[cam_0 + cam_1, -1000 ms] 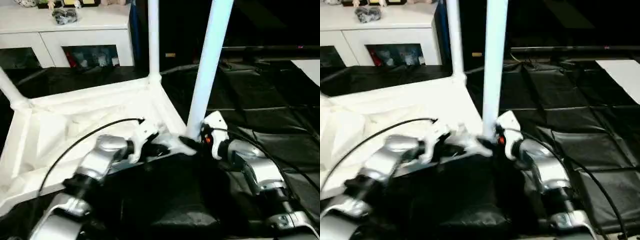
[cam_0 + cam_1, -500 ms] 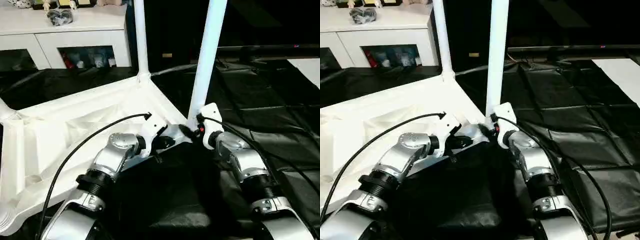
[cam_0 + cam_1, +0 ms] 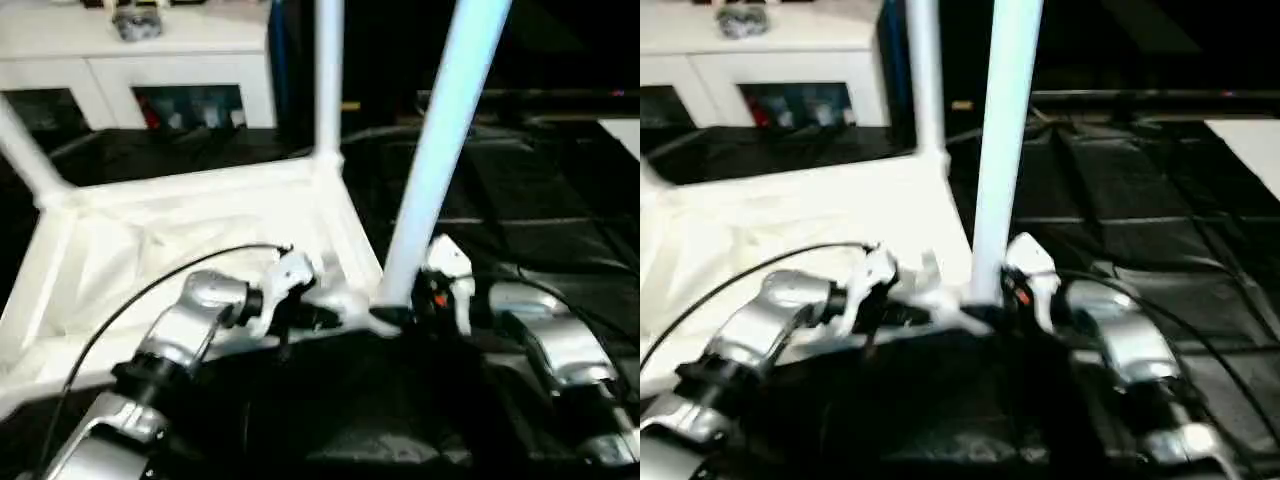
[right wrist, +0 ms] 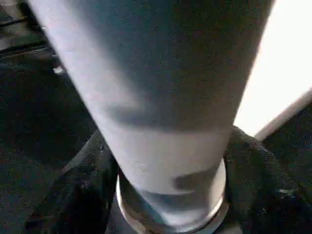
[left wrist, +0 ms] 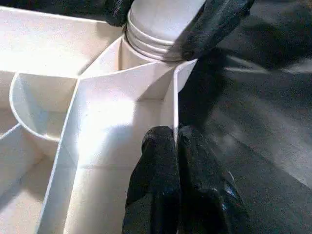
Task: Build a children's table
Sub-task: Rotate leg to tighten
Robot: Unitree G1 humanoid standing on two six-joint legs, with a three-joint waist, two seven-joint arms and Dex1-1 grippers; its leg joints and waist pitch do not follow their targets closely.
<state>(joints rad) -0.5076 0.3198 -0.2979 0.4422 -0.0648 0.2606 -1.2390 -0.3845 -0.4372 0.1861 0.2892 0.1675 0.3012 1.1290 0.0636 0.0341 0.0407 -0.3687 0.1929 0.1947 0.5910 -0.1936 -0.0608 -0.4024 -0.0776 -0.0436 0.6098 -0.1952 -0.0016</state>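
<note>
White plastic dominates what we see: the children's table lies upside down on a black mat (image 3: 520,190), its ribbed tabletop (image 3: 170,240) facing up, with a white cabinet (image 3: 150,60) behind it. Three legs stand upright in its corner sockets, the nearest leg (image 3: 440,150) rising between our two silver forearms. Our right gripper (image 4: 165,195) wraps the base of that leg, one black finger on each side, jaws spread to its width. Our left gripper (image 5: 176,170) is pinched shut on the thin rim of the tabletop just beside that socket.
</note>
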